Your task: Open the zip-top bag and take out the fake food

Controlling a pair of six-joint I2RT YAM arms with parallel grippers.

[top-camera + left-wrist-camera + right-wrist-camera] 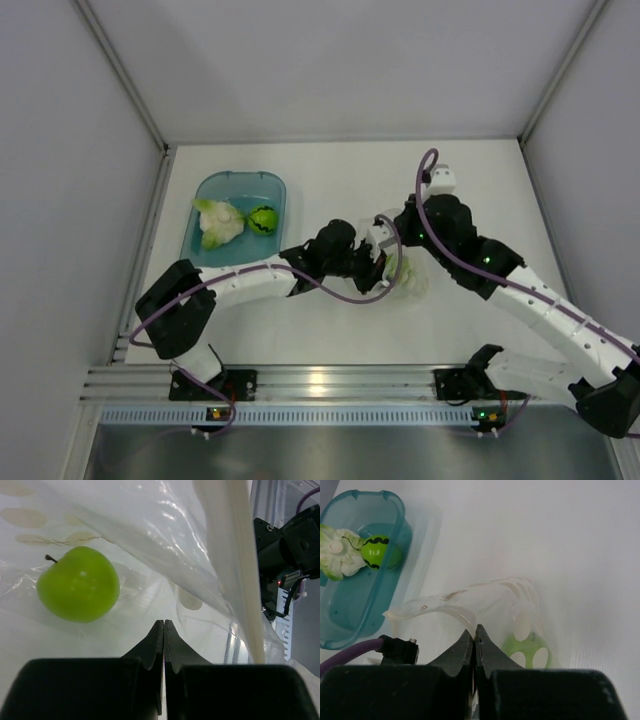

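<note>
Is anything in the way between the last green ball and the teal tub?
Yes. The lime-green ball is inside the zip-top bag; the right wrist view shows it through the dotted film. That plastic stands between it and the teal tub.
</note>
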